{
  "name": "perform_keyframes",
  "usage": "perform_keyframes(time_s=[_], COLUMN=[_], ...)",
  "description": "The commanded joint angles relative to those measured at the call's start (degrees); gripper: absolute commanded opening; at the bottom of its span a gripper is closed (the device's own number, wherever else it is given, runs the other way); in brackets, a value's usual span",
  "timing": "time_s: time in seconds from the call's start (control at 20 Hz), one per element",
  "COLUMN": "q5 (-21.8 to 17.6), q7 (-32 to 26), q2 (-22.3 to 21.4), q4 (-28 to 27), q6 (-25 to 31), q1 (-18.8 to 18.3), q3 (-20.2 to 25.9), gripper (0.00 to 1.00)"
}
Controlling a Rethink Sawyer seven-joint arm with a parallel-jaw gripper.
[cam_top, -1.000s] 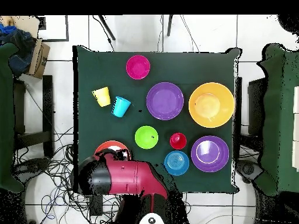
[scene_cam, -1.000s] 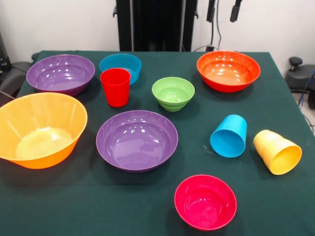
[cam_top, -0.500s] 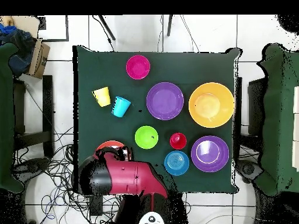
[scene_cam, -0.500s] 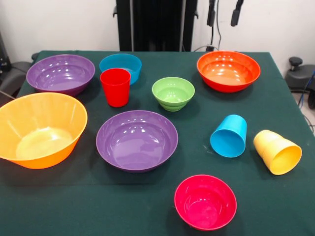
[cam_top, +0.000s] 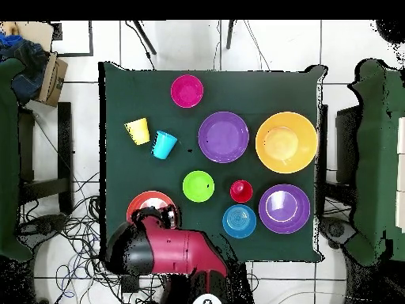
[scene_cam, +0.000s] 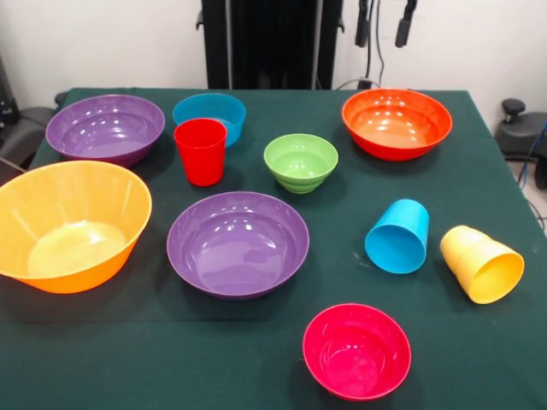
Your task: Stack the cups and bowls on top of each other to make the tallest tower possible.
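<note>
Cups and bowls sit apart on my green cloth table [scene_cam: 479, 128], nothing stacked. My gripper [scene_cam: 380, 21] shows only two dark fingertips at the top edge, parted, holding and touching nothing, above the large orange-red bowl [scene_cam: 397, 122]. All pieces are glossy smooth plastic. The red cup [scene_cam: 200, 151] stands upright, just in front of the small blue bowl [scene_cam: 209, 114]. The sky-blue cup [scene_cam: 398, 237] and yellow cup [scene_cam: 481, 263] lie tipped over side by side, tapered, mouths away from me.
</note>
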Motion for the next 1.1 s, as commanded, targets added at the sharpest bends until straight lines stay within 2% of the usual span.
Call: perform_keyframes(time_s=[0.05,0.6,0.8,1.1], q5=[-0.1,-0.8,-1.7,-1.7], q7=[9.4,9.9,8.9,8.4], q2=[3.6,5.5,5.7,5.6], q4=[5.7,5.7,3.7,3.6], q6=[-4.1,-7.0,-4.1,-3.4], q1=[-2.4,-2.4,-0.5,-0.8], q3=[5.3,5.1,2.5,2.5], gripper=[1.00,1.00,1.00,1.00])
